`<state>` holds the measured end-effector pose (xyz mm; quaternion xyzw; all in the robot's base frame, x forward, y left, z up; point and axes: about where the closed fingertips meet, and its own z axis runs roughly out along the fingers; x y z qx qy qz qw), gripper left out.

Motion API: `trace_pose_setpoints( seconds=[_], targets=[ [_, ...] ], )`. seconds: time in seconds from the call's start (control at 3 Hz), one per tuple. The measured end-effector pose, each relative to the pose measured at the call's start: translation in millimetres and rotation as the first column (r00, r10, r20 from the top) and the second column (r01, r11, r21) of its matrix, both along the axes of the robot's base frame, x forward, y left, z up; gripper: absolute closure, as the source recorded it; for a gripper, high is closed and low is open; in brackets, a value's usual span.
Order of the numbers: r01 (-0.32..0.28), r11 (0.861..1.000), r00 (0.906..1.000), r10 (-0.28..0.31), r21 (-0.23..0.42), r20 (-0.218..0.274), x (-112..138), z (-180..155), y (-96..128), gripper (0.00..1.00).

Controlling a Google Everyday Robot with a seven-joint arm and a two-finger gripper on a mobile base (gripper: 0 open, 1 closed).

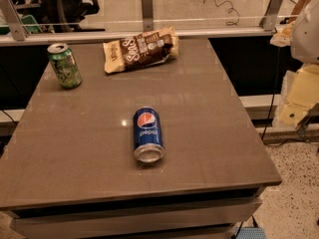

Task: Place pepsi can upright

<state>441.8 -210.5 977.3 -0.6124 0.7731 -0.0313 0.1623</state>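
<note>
White and cream robot arm
Just above the blocky, pale-cream pincer (pixel 297 102), off the desk's (pixel 209 133) right side, sits a rounded white shell (pixel 306 30).

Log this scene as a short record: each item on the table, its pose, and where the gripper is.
pepsi can: lying on its side near the middle of the table, one silver end toward the camera
green can: upright, far left part of the table
snack bag: lying flat near the far edge
table: brown top, holds all three items
gripper: beyond the table's right edge, apart from every item
task status: pepsi can not yet upright
</note>
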Motion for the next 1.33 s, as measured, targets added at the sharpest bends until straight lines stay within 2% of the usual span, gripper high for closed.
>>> trace_pose_setpoints(
  seconds=[0.33, 0.67, 1.0, 1.33],
  targets=[
    [-0.041, 0.999, 0.9992, 0.041, 0.007, 0.004, 2.8, -2.5, 7.3, 0.0],
    [-0.261, 0.964, 0.9647, 0.259, 0.046, 0.046, 15.2, -21.3, 53.8, 0.0],
    [-0.468, 0.882, 0.8807, 0.461, 0.049, 0.109, 21.0, -35.9, 97.3, 0.0],
    [-0.653, 0.757, 0.7505, 0.643, 0.027, 0.153, 15.4, -44.7, 134.7, 0.0]
  ],
)
